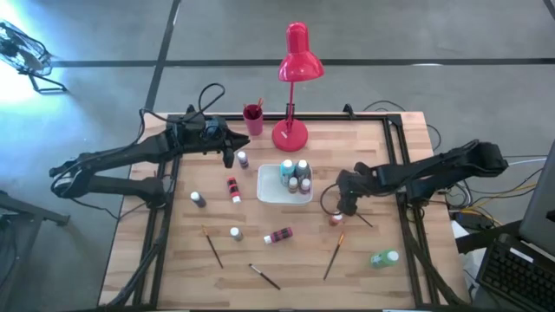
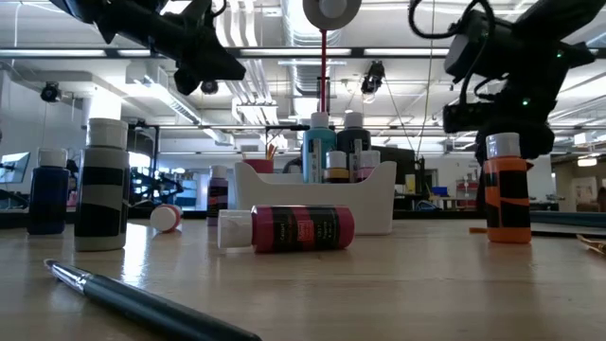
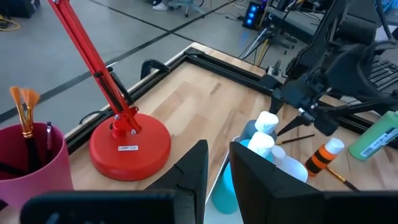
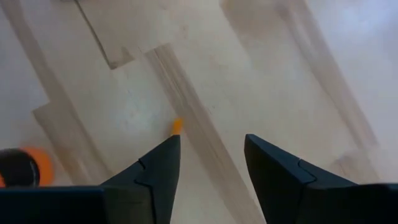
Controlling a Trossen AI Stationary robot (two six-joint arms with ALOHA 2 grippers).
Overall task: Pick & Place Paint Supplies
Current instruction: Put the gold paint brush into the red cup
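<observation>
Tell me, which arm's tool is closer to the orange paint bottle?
The right. Its tool hangs just above and beside the orange bottle; the left tool hovers far across the table, past the white tray.

**A:** how's the light on my end?

**B:** Even overhead light on my table (image 1: 364,260), soft shadows. Bright glare top-left on the floor (image 1: 17,39) from above.

**A:** and low down?

**B:** Backlit by ceiling strips; the near brush (image 2: 142,305) is blurry. My right wrist view's smeared.

Overhead, table-level, two wrist cams; all share table (image 1: 364,251).
</observation>
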